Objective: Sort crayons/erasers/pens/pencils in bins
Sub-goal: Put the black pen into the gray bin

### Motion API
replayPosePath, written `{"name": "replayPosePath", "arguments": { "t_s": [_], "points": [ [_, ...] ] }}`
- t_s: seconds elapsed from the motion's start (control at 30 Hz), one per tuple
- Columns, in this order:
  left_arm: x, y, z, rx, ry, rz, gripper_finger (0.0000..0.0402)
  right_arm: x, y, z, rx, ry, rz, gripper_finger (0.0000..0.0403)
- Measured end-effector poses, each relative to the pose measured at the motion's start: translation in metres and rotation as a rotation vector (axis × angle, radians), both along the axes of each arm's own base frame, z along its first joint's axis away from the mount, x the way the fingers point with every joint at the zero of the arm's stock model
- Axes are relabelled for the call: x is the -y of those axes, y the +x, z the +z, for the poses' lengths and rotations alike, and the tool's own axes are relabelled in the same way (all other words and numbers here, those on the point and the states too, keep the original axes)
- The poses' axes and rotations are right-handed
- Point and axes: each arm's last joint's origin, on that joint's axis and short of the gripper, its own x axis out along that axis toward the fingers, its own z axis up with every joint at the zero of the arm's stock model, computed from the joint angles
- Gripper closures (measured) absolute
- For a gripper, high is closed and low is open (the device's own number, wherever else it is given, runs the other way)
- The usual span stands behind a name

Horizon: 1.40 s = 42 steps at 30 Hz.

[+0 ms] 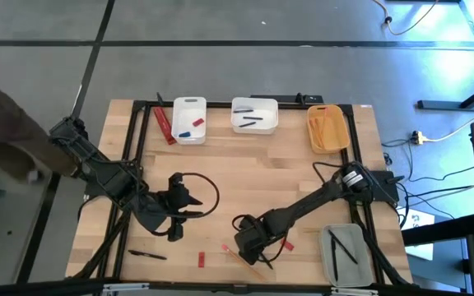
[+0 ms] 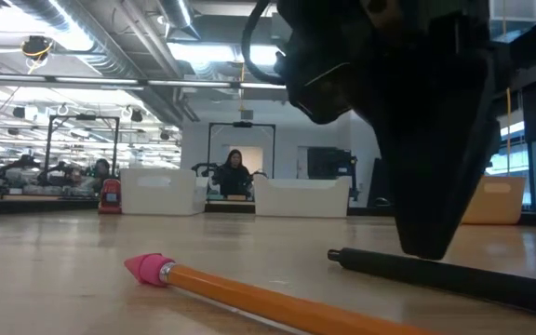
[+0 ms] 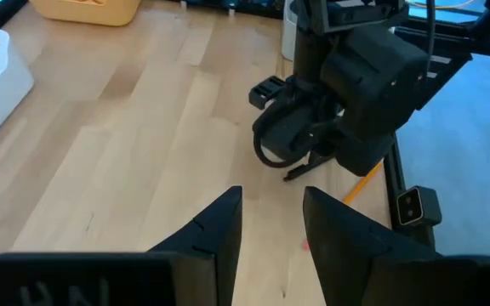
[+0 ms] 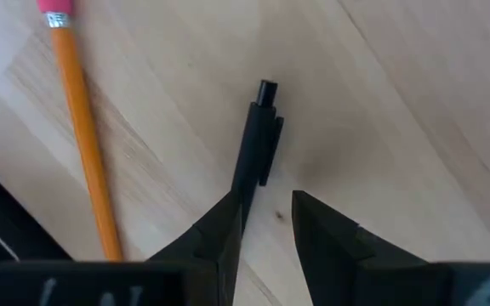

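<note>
Black pen (image 4: 256,144) lies flat on the wooden counter (image 1: 245,164), a pencil (image 4: 82,153) just beside it; right end effector (image 4: 266,217) hangs released over the pen's near end, one finger overlapping it; centre the jaws before clenching; left end effector (image 3: 272,225) waits released nearby.

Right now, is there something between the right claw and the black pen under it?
Nothing visible. The right claw is directly at the black pen, its fingers apart at the pen's near end. The pencil lies beside it, apart, not in between.
</note>
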Motion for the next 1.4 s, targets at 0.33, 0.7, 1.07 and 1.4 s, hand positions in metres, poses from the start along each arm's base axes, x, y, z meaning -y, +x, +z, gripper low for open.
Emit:
{"name": "replayPosePath", "arguments": {
  "t_s": [0.33, 0.7, 1.07, 1.4],
  "points": [
    [0.000, 0.000, 0.000, -0.001, 0.015, -0.011, 0.0282, 0.001, 0.004, 0.002, 0.024, 0.013, -0.005, 0.0295],
    [0.000, 0.000, 0.000, -0.001, 0.016, -0.012, 0.0282, 0.002, 0.004, 0.000, 0.030, -0.001, -0.034, 0.0295],
    [0.000, 0.000, 0.000, -0.001, 0.016, -0.011, 0.0282, 0.002, 0.007, -0.002, 0.066, -0.040, -0.025, 0.0295],
    [0.000, 0.000, 0.000, -0.001, 0.016, -0.010, 0.0282, 0.000, 0.010, -0.014, 0.053, -0.035, 0.007, 0.0295]
  ]
}}
